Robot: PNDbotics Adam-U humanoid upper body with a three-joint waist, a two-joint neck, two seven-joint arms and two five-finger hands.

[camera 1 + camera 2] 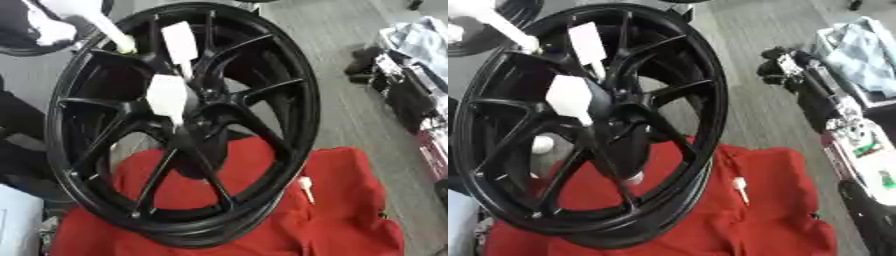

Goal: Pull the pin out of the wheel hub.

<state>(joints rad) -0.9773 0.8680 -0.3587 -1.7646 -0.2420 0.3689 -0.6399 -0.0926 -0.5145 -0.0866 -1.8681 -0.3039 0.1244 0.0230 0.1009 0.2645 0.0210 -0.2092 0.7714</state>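
Wheel hub [188, 125]: black, spoked, stood tilted on a red cloth [350, 210]
Pins: two white ones stuck in the hub centre – upper [180, 44], lower [168, 97]; a third [740, 188] lay loose on the cloth, right of the rim
Right hand [794, 67]: dark, well right of the hub – fingers too unclear to tell open or closed
Left hand: unseen

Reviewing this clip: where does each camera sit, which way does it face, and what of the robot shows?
Left eye view: in the head, looking down at the black wheel on the red cloth; what seems the robot's right arm shows at the right edge.
Right eye view: beside it, same downward aim; more of that arm shows.
Shared: wheel, white pins in the hub, loose pin on the cloth.
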